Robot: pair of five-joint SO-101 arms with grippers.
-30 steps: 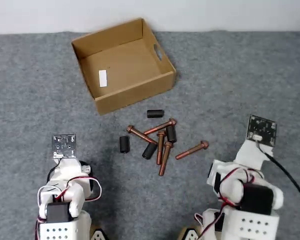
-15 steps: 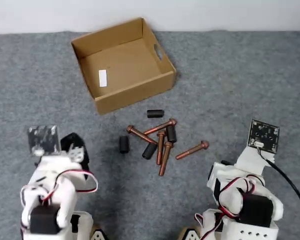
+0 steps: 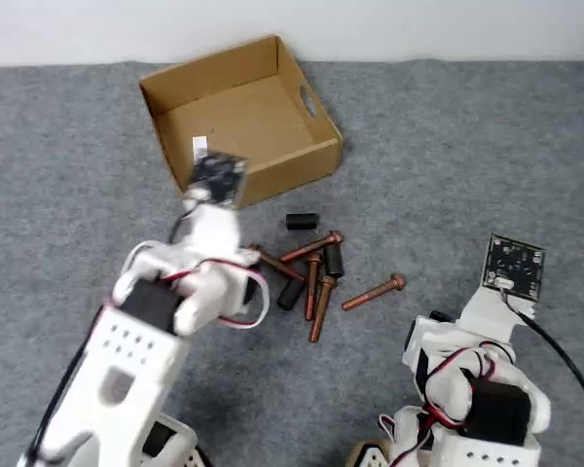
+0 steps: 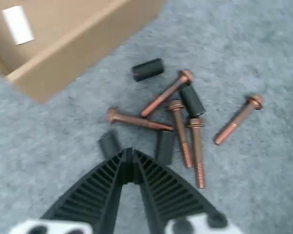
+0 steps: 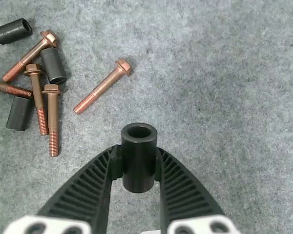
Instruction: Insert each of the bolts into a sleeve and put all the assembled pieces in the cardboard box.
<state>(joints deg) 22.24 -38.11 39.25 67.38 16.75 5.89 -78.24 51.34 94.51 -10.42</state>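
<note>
**Right gripper clamped on a sleeve, left gripper closed over the pile**

The right gripper (image 5: 138, 163) gripped a black held sleeve (image 5: 139, 148) between its two fingers. The sleeve's open end pointed out past the fingertips. Ahead of it, and apart from it, the lone bolt (image 5: 102, 87) lay on the grey mat (image 5: 224, 73). The rest of the copper bolts and black sleeves lay farther off in a loose pile (image 5: 36, 92).

The left gripper (image 4: 128, 156) was pinched fully together with nothing in it. Its tips met over the mat between a first near sleeve (image 4: 109, 145) and a second near sleeve (image 4: 165, 146), each just beside the tips; whether either touched them could not be told. Just past the tips lay a slanted bolt (image 4: 136, 120). Beyond that, two bolts lay side by side (image 4: 179, 134), and another long bolt (image 4: 166, 92) rested against a third sleeve (image 4: 191, 100). A far sleeve (image 4: 147, 69) lay alone, nearer the cardboard box (image 4: 83, 44).

In the high view the left arm (image 3: 165, 302) stretched from the near edge up to the pile. The right arm (image 3: 477, 379) sat at the near edge, well apart from the pile. The box stood open side up past the pile, with a white label (image 3: 200, 148) on its floor.
</note>
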